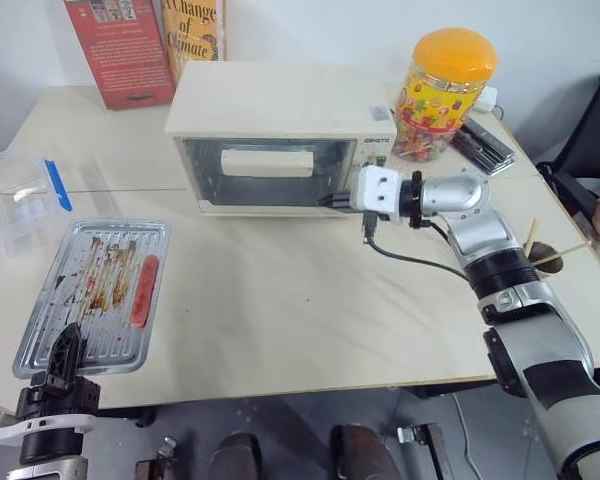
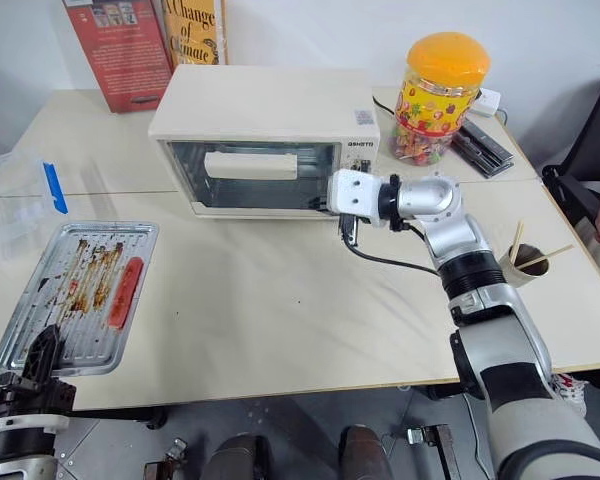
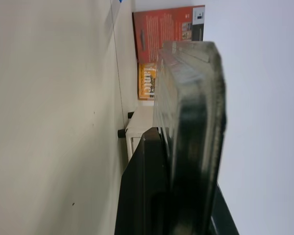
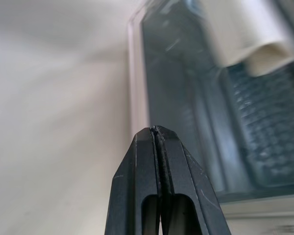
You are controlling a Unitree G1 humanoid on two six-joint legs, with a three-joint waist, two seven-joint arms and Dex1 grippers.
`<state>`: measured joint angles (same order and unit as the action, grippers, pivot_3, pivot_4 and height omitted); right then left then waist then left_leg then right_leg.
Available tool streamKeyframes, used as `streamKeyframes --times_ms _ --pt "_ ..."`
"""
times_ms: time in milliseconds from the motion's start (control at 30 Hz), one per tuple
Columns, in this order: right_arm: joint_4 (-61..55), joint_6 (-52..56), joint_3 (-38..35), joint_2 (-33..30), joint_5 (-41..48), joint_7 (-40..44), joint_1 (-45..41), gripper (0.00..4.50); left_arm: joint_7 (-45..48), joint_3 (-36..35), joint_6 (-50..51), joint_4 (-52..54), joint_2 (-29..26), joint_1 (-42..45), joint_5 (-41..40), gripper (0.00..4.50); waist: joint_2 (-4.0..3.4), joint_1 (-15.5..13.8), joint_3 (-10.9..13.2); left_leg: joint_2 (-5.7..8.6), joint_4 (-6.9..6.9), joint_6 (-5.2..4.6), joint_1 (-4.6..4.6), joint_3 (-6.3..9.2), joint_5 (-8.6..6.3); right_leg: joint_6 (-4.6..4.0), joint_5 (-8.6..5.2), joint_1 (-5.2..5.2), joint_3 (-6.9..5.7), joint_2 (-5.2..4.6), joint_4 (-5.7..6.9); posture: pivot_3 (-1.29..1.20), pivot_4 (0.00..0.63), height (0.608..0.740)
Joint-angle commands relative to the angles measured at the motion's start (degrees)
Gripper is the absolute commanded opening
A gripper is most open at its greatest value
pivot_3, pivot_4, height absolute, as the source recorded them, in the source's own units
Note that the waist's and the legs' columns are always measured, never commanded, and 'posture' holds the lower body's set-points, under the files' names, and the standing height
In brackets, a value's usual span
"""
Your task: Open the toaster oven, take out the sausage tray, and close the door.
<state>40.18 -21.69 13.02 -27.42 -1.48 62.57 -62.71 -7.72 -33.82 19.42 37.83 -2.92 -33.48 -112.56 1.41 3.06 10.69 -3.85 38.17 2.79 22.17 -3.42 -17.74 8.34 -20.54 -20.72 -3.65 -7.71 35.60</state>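
Cream-coloured desk surface is used as the working ground, and the toaster oven is stood toward its back edge with its glass front turned to the robot, so that both arms can reach it. Its door is seen upright against the oven body, apparently shut or very nearly so, the wide bar handle lying across the glass. The sausage tray is already held above the desk well to the left of the oven, one red sausage resting on its ridged bottom, so removal is judged done. Its near edge is pinched by the left gripper, presumably to steady or set it down. The right gripper is held with its fingers pressed together and empty, close to the door's lower right corner, a blunt tip suited to pushing the door home.
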Motion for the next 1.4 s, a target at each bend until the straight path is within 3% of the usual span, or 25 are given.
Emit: streamKeyframes --times_ms 33,267,433,633,767,867,1100,1333,1400 --pt "-2.7 2.5 -2.7 -0.8 2.5 0.8 -1.9 0.07 0.9 0.6 1.2 1.4 -1.4 -2.1 -0.4 0.00 0.00 0.0 0.0 0.00 0.00 0.00 0.00 0.00 0.00 0.00 0.00 0.00 0.00 0.00 0.00 0.00 0.150 0.740" --pt "-13.4 14.6 -4.6 -2.4 7.1 3.9 0.5 0.07 0.3 4.4 6.1 -1.6 -7.1 1.2 -0.4 0.00 -0.07 -0.4 0.0 -0.04 -0.05 0.01 0.01 -0.01 0.00 -0.01 0.00 -0.09 0.03 0.02 0.03 0.00 0.150 0.740" --pt "-26.0 28.5 -3.3 -8.8 10.3 10.2 8.4 0.07 -0.4 7.3 11.4 -6.8 -12.6 7.4 -0.4 0.00 -0.08 -1.8 0.0 -0.04 -0.02 0.00 0.01 0.00 0.00 -0.02 -0.01 -0.08 0.03 0.03 0.02 0.00 0.150 0.740" --pt "-37.2 40.1 -6.7 -14.3 16.3 12.1 16.6 2.01 0.8 10.4 22.0 -16.3 -20.1 17.1 -0.4 0.00 -0.20 -3.0 0.1 -0.01 -0.03 0.00 0.01 -0.01 0.01 -0.04 -0.01 -0.17 0.08 0.04 0.10 0.00 0.150 0.740" --pt "-42.7 42.7 -11.5 -17.6 20.6 12.5 24.2 3.35 2.5 13.4 29.7 -23.8 -25.5 25.6 -0.4 0.00 -0.19 -3.1 0.1 -0.01 -0.10 0.04 0.04 -0.10 0.03 -0.04 -0.02 -0.34 0.16 0.06 0.23 0.00 0.150 0.740" --pt "-45.8 43.8 -13.3 -19.9 22.6 13.2 29.0 4.39 3.1 14.6 33.4 -28.6 -26.6 30.7 -0.4 0.00 -0.20 -3.3 0.1 0.00 -0.11 0.04 0.04 -0.12 0.03 -0.03 -0.02 -0.35 0.15 0.05 0.25 0.00 0.150 0.740" --pt "-50.2 45.9 -17.3 -23.2 24.8 10.8 37.2 4.45 7.8 22.8 43.8 -42.6 -32.1 45.8 3.7 0.00 -0.20 -3.1 0.1 0.00 -0.11 0.08 0.04 -0.19 0.07 -0.02 -0.01 -0.45 0.20 0.06 0.31 0.00 0.150 0.740" --pt "-52.0 47.5 -19.4 -24.3 25.3 7.6 39.7 4.45 16.2 28.2 47.8 -56.7 -30.7 60.8 22.8 0.00 -0.21 -4.7 0.1 0.04 -0.06 0.09 0.03 -0.26 0.15 -0.01 -0.01 -0.50 0.23 0.06 0.39 0.00 0.150 0.740" --pt "-52.2 47.5 -19.6 -24.6 25.3 7.3 40.3 4.50 18.4 28.7 48.6 -60.8 -29.8 64.4 27.1 0.43 -0.22 -5.3 0.1 0.06 -0.03 0.06 0.04 -0.25 0.20 0.01 0.01 -0.47 0.21 0.04 0.40 0.00 0.150 0.740"
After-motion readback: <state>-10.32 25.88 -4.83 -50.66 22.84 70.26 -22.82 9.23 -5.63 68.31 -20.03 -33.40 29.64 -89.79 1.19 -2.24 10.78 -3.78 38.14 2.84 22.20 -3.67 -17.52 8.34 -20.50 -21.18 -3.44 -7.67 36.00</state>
